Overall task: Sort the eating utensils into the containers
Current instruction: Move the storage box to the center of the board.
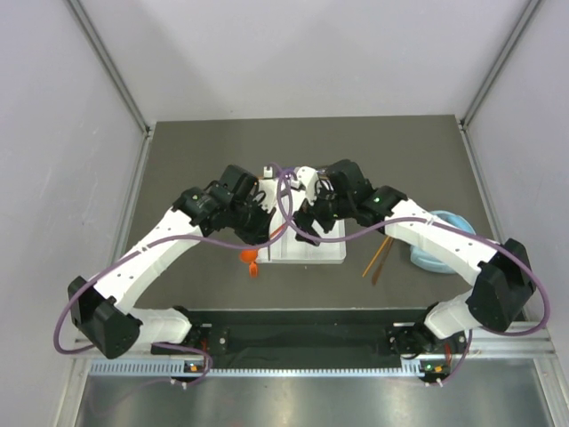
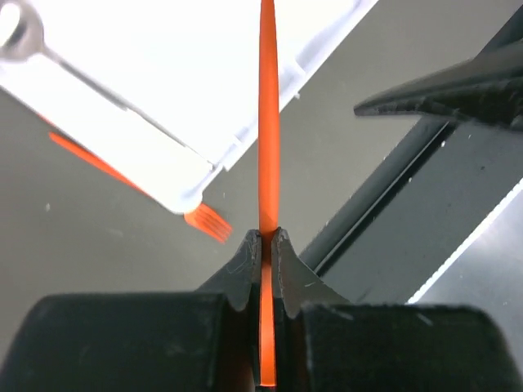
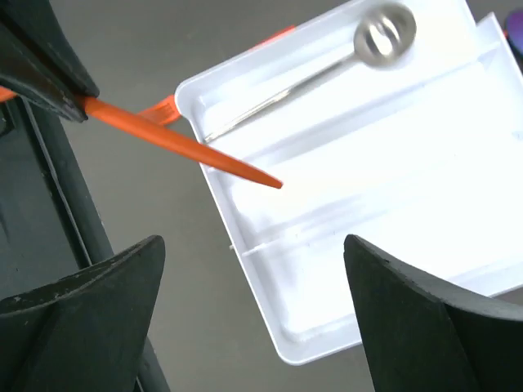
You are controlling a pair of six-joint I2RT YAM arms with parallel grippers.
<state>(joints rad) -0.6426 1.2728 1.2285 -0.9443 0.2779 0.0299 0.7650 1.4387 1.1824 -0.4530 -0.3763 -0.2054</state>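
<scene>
Two black fingers of the left gripper (image 2: 267, 237) fill the bottom of the left wrist view, pressed tight on a thin orange plastic utensil (image 2: 267, 122) seen edge-on. The utensil's tapered end points out over the near edge of a white rectangular plastic tray (image 2: 188, 49) with long divided compartments. A silver metal spoon (image 2: 20, 28) lies lengthwise in one outer compartment of the tray. An orange plastic fork (image 2: 206, 220) lies on the dark grey table (image 2: 98, 269), its tines showing beside the tray's corner and its middle hidden by the tray.

In the right wrist view, the right gripper (image 3: 253, 245) hangs above the tray with its fingers spread wide and nothing between them.

From above, both arms meet over the tray at the middle of the table. Thin orange sticks (image 1: 378, 258) lie on the table just right of the tray, near a light-blue rounded object (image 1: 436, 253).
</scene>
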